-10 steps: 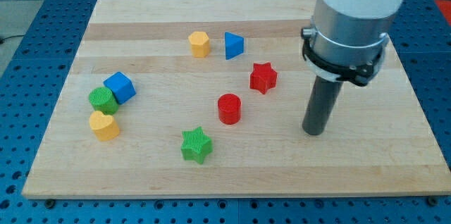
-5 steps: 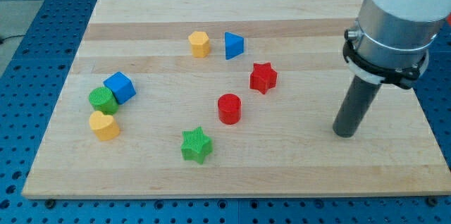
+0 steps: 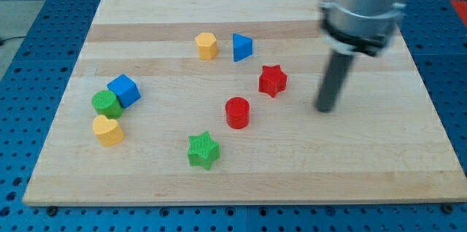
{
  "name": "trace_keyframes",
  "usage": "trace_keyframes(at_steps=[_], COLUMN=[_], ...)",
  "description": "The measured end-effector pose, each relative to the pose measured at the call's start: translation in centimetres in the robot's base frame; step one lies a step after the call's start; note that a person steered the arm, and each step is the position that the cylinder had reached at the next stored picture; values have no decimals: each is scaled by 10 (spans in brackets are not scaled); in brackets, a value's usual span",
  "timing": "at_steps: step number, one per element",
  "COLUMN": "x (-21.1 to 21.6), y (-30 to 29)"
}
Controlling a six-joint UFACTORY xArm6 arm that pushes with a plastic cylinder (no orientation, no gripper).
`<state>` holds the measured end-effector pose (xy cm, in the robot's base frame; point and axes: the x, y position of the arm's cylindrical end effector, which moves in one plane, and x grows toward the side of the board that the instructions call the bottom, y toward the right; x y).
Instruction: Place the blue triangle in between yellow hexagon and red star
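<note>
So there's no pincer on this rig to call wide or narrow, just a dark rod, and nothing is held by it. My tip (image 3: pixel 325 108) is seen resting on the wooden board (image 3: pixel 408 159), over on the view's right, a bit motion-blurred. It's not touching any block.

From my tip, the red star (image 3: pixel 273 80) is found at roughly 10 o'clock, near but clearly apart. The red cylinder (image 3: pixel 237 112) is placed at about 9 o'clock, further off. The blue triangle (image 3: pixel 242 47) is spotted up around 10 to 11 o'clock, well apart from my tip.

As for the task block: the blue triangle is parked just beside the yellow hexagon (image 3: pixel 206 45), at the hexagon's 3 o'clock, with a small gap visible. The red star is located at about 5 o'clock from the triangle, a short way down. So the triangle is sat loosely between those two already, though much nearer the hexagon.

Further out, a green star (image 3: pixel 203 149) is seen at 7 o'clock from the red cylinder. Way over at the view's left, three blocks are bunched together: a blue cube (image 3: pixel 124 90), a green cylinder (image 3: pixel 106 103) tucked against it at its 7 o'clock, and a yellow heart (image 3: pixel 108 130) just below the green one.
</note>
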<state>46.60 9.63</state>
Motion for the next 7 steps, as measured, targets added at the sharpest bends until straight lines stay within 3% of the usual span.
trace_keyframes(at_steps=[2, 3, 4, 6, 7], x=[-5, -32, -127, -193, -199], y=[-19, 6, 3, -40, -40])
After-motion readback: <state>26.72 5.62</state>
